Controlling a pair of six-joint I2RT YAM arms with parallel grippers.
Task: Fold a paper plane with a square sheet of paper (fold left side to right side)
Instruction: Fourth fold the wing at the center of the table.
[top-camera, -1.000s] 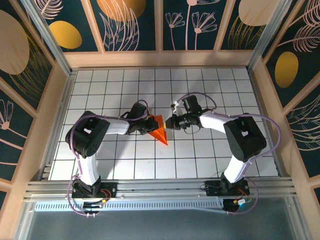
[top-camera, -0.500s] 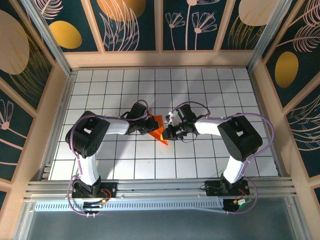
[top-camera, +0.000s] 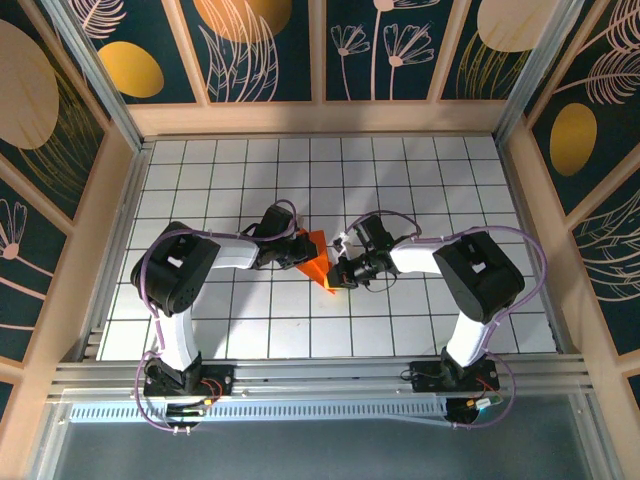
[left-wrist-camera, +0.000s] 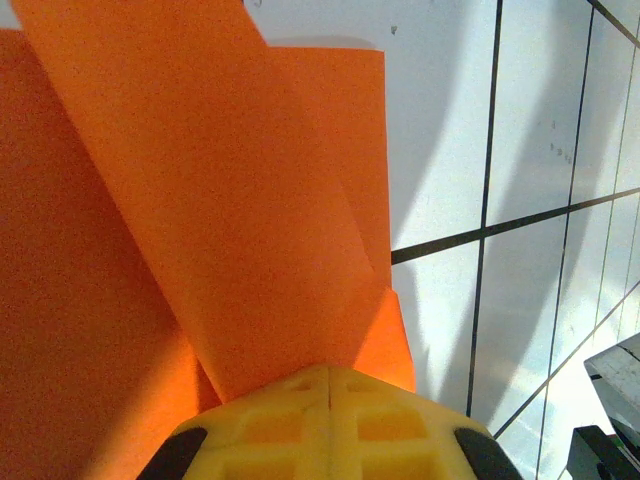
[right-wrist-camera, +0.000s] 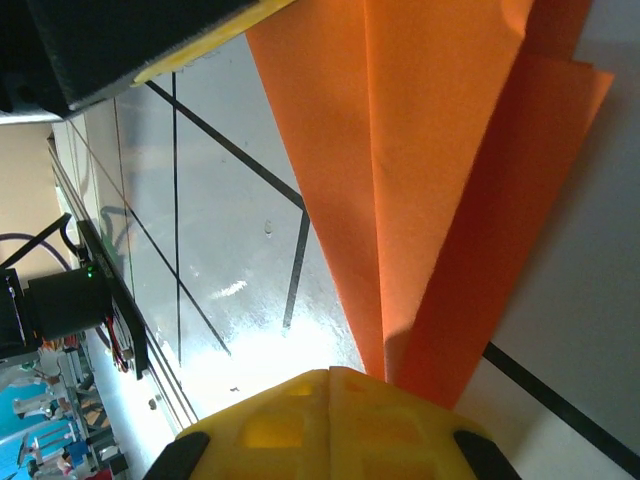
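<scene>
The orange sheet of paper (top-camera: 318, 262) lies folded into a narrow pointed wedge at the middle of the white grid table, its point toward the near edge. In the left wrist view the paper (left-wrist-camera: 220, 200) shows overlapping creased flaps; in the right wrist view the paper (right-wrist-camera: 430, 150) narrows toward my fingertips. My left gripper (top-camera: 297, 250) (left-wrist-camera: 328, 375) is shut, its yellow tips pressed on the wedge's left edge. My right gripper (top-camera: 336, 272) (right-wrist-camera: 330, 375) is also shut, its tips on the paper near the pointed end.
The gridded table (top-camera: 420, 180) has free tiles all round the paper. Wooden walls (top-camera: 320, 118) close in the back and both sides. The two arms' elbows (top-camera: 180, 270) (top-camera: 485, 275) rise on either side of the paper.
My right gripper has slid nearer along the paper's right edge, toward its pointed end. The left gripper and the paper have stayed put.
</scene>
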